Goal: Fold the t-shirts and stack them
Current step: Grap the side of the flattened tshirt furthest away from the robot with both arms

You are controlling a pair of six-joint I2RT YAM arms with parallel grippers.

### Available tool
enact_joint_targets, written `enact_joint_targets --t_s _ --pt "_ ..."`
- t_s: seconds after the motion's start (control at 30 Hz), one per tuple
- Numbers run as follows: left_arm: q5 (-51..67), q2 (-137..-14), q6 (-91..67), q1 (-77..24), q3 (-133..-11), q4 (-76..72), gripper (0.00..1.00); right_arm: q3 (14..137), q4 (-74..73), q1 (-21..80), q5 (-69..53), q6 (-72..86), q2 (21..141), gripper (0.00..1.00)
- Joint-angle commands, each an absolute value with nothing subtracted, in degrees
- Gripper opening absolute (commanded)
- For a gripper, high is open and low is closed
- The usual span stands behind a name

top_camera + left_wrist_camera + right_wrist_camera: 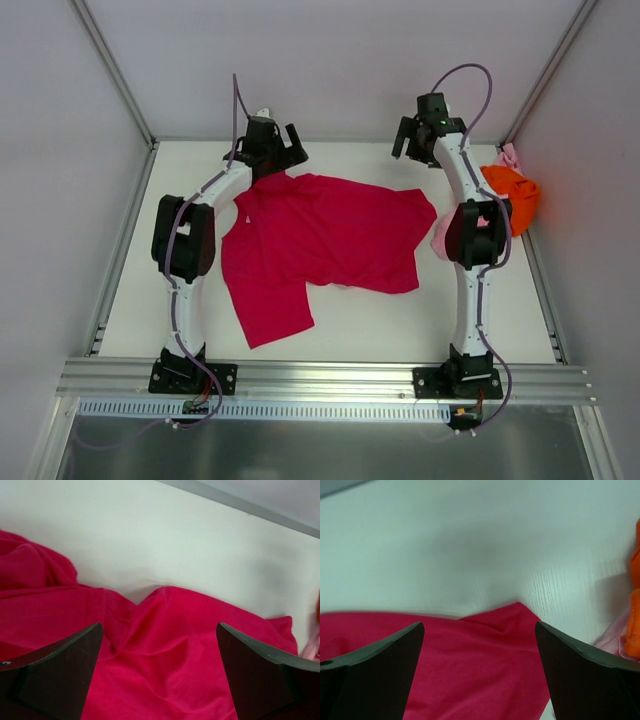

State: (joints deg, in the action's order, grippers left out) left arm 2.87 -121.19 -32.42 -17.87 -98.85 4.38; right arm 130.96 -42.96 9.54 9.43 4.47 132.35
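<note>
The crimson t-shirt [320,240] lies spread and partly rumpled in the middle of the white table, one flap reaching toward the near left. My left gripper [275,140] is open above its far left edge; the left wrist view shows wrinkled red cloth [165,650] between the spread fingers. My right gripper [420,135] is open above the far right corner of the shirt [485,655], apart from it. The orange t-shirt [512,192] is bunched at the right edge, with the pale pink t-shirt [511,157] under and behind it.
Grey enclosure walls and aluminium frame rails [320,378] ring the table [380,320]. The right arm's elbow [478,232] stands between the red shirt and the orange pile. Pink cloth also peeks beside that arm [440,240].
</note>
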Motion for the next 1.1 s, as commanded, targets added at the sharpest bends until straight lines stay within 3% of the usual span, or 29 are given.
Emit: enact_joint_targets --t_s 0.0,0.47,0.87,0.97,1.0,1.07 --pt "1.7 -121.9 -30.7 -16.8 -101.2 8.0 0.99 136.0 -49.7 10.5 7.4 0.9 136.7 0.99" --pt "-3.3 -126.6 -33.8 -14.8 -102.7 9.7 0.99 134.0 -49.7 8.4 8.7 -2.3 139.3 1.0" --pt "-10.1 -126.6 -36.0 -14.2 -103.4 12.0 0.98 134.1 -48.4 6.3 0.6 -0.2 141.2 0.99" --pt "-10.5 -127.5 -35.9 -14.1 -104.0 12.4 0.84 134.3 -48.4 6.2 0.6 -0.2 141.8 0.99" --pt "-10.3 -127.6 -35.9 -14.1 -104.1 12.3 0.72 134.3 -48.3 6.2 -1.0 -0.2 141.9 0.99" --pt "-11.3 -127.9 -36.1 -14.1 -104.0 12.6 0.67 134.3 -48.0 6.2 -1.6 1.3 142.0 0.99"
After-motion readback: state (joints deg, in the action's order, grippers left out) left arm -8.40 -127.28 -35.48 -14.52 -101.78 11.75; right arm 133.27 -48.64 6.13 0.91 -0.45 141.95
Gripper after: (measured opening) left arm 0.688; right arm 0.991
